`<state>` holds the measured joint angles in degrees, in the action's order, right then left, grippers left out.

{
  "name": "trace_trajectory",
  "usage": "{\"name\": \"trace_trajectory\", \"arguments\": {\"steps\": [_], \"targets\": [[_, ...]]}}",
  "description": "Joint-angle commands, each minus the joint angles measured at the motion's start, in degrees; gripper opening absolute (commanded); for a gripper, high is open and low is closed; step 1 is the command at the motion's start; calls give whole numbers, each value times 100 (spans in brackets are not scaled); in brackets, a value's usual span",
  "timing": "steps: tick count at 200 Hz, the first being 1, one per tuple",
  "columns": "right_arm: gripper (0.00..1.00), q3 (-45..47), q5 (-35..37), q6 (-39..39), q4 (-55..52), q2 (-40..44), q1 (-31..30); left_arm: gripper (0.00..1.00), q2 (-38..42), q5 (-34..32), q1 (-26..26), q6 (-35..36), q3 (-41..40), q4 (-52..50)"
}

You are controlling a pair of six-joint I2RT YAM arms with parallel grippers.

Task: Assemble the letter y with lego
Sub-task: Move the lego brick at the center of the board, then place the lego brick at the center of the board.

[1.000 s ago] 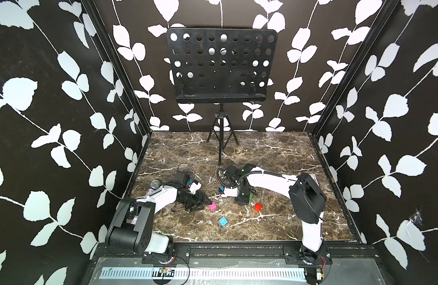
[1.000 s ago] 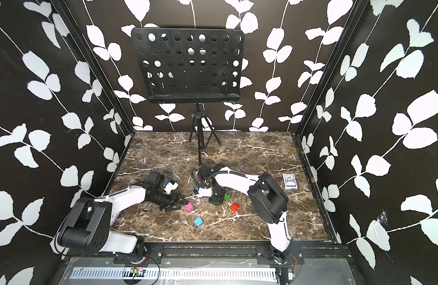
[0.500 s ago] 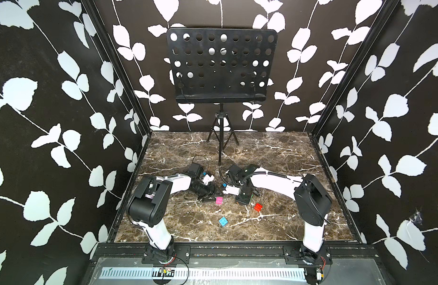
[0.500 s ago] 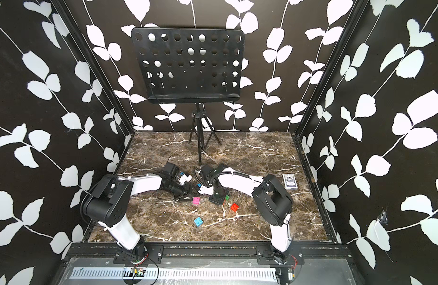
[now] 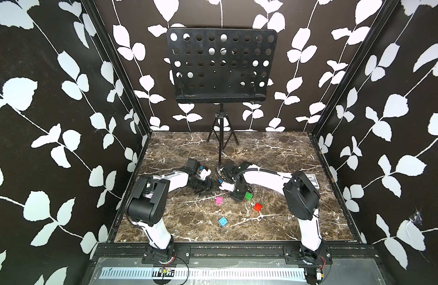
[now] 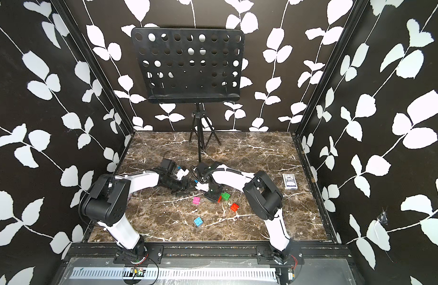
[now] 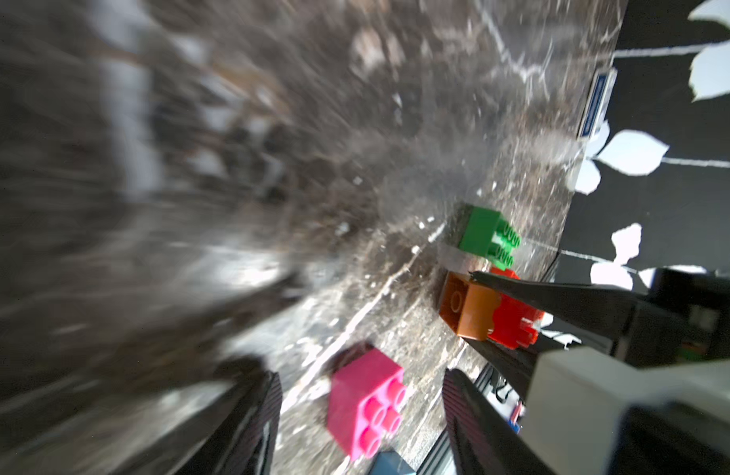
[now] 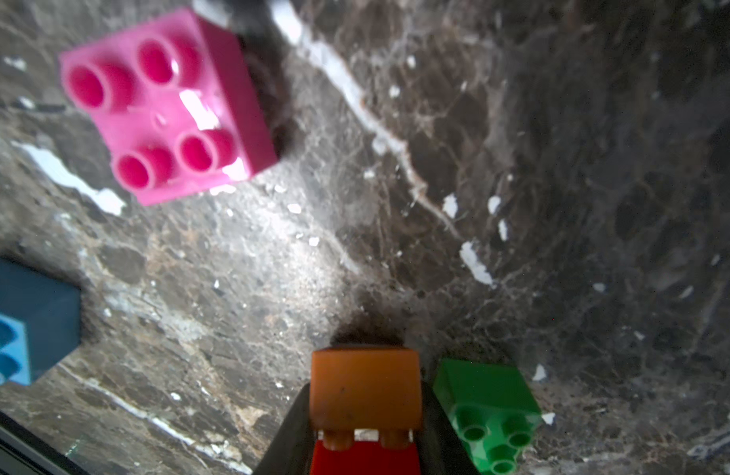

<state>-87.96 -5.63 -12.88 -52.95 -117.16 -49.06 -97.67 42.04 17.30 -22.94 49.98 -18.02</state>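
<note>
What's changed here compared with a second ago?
The left arm rose and swung inward, carrying the left claw toward the middle. The pink block slid slightly toward the right claw and lies unheld. Unchanged: the right claw grips the orange-and-red pair; the green block, red block and blue block lie where they were.

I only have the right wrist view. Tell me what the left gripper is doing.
Observer: The left gripper is open and empty, close to the pink brick.
Operator: Count the loose bricks. I see that one, the blue brick and the green brick.
Observer: A fourth, a red brick, lies beside the green brick.
Operator: Report anything else on the table.
Observer: A blue-patterned card box lies by the edge on the right arm's side.
</note>
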Motion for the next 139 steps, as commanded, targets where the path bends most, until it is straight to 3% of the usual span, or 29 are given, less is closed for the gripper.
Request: {"name": "trace_trajectory", "arguments": {"steps": [1, 64, 139], "targets": [[7, -230, -112, 248, -55, -253, 26, 65, 318, -85, -285, 35, -156, -14], [8, -474, -215, 358, 328, -657, 19, 65, 572, -46, -473, -44, -313, 131], [10, 136, -281, 710, 1291, -625, 54, 65, 775, -84, -508, -69, -449, 209]]}}
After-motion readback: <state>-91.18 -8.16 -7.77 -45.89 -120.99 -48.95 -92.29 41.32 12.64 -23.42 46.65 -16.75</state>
